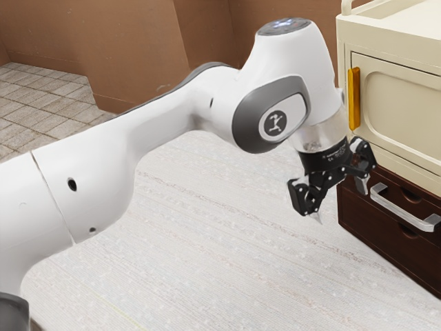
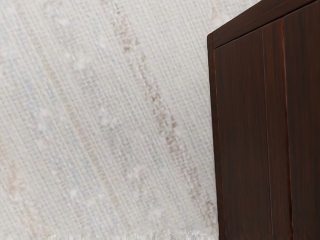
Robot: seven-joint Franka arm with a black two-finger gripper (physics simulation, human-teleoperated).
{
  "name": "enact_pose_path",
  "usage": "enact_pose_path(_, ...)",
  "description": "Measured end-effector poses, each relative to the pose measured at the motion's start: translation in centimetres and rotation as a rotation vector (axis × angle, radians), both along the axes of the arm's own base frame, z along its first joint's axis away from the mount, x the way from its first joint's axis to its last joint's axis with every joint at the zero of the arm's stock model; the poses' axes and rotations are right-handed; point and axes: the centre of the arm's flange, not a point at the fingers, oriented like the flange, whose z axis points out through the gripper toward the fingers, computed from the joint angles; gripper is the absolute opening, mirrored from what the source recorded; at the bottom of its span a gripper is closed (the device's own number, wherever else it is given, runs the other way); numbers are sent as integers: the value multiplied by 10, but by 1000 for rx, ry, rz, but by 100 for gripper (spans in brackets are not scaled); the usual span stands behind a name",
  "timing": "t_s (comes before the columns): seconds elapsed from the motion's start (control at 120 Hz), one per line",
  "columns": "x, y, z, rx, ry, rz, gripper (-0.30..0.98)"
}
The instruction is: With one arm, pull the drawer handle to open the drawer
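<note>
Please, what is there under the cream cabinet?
Under the cream cabinet is a dark wooden drawer unit with a silver bar handle on its front. What its drawers contain cannot be seen, because the front covers it.

The drawer (image 1: 404, 200), of dark reddish-brown wood, sits shut at the exterior view's right, its front upright. Its handle (image 1: 403, 213), a pale silvery-grey bar with bent ends, stands out from that front and runs lengthwise along it, a gap behind the bar
</note>
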Motion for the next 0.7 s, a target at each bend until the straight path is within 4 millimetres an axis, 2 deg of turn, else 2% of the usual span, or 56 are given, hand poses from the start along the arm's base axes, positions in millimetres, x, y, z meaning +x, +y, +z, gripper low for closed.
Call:
enact_pose_path(0.083, -8, -22, 2, -6, -13, -6, 69)
enact_pose_path(0.175, -16, -32, 1, -12, -21, 2, 69)
enact_pose_path(0.4, -18, -49, 12, -44, -75, 27, 69)
enact_pose_path(0.7, -14, -54, -1, -60, -82, 60, 69)
